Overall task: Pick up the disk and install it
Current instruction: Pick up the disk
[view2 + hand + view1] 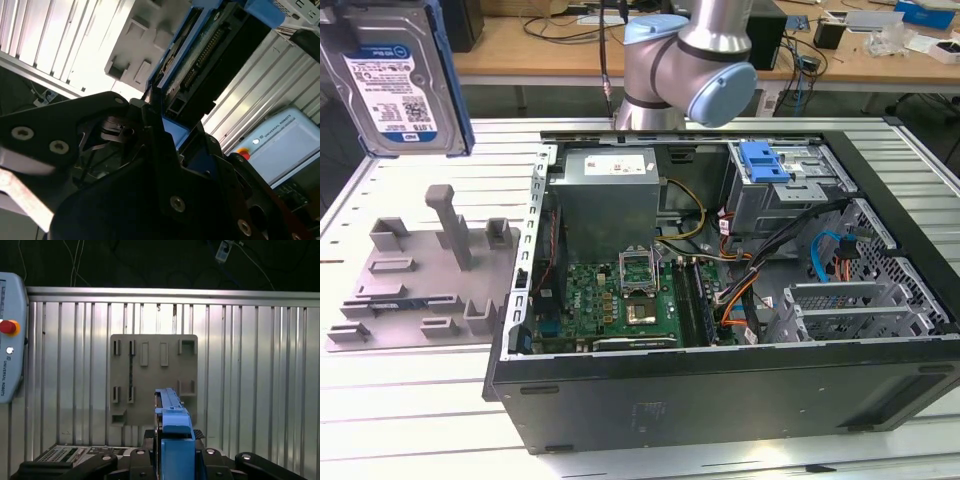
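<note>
I see the ribbed metal desk (410,420) carrying an open computer case (720,400), which lies on its side with the board and cables exposed. My arm (690,60) rises behind the case in the exterior view. On the exterior view's left of the case, a grey slotted holder (420,280) lies flat on the desk. The disk (395,75) hangs in the air above that holder, well apart from it, its label facing the exterior camera. In the second wrist view the black fingers (159,131) are clamped on the disk's blue-framed end.
</note>
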{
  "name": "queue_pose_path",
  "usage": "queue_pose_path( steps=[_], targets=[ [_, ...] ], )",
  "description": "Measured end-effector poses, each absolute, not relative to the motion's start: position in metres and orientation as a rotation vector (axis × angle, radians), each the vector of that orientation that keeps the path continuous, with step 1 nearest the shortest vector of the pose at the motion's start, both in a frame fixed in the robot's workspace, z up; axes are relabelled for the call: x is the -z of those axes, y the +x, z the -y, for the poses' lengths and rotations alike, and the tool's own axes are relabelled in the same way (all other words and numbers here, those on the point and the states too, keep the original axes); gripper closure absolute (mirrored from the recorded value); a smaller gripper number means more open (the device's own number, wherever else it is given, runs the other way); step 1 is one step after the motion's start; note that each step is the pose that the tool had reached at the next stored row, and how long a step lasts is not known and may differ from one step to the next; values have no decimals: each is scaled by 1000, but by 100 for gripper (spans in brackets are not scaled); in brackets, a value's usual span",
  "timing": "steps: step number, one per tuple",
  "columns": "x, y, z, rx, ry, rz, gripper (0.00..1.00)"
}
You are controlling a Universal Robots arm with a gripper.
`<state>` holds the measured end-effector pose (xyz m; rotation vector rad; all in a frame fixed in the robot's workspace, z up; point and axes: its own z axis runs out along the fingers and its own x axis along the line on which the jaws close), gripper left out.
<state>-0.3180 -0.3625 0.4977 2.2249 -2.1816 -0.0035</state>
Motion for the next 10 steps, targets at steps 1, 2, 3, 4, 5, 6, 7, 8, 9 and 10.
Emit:
queue_pose_path(
  steps=[1, 2, 3, 4, 5, 6, 7, 8, 9, 10],
  targets=[
    [-498, -315, 365, 4, 2225, 2181, 63],
    [-498, -312, 367, 4, 2225, 2181, 63],
    [-498, -308, 370, 5, 2225, 2181, 63],
    [-498, -306, 372, 5, 2224, 2181, 63],
    [-498, -298, 377, 6, 2224, 2180, 63],
    [-498, -293, 381, 6, 2224, 2180, 63],
    [-499, -288, 385, 7, 2224, 2180, 63],
    [-499, -283, 388, 7, 2223, 2180, 63],
    [-499, -277, 393, 8, 2223, 2179, 63],
    [-499, -272, 396, 9, 2223, 2179, 63]
  ],
)
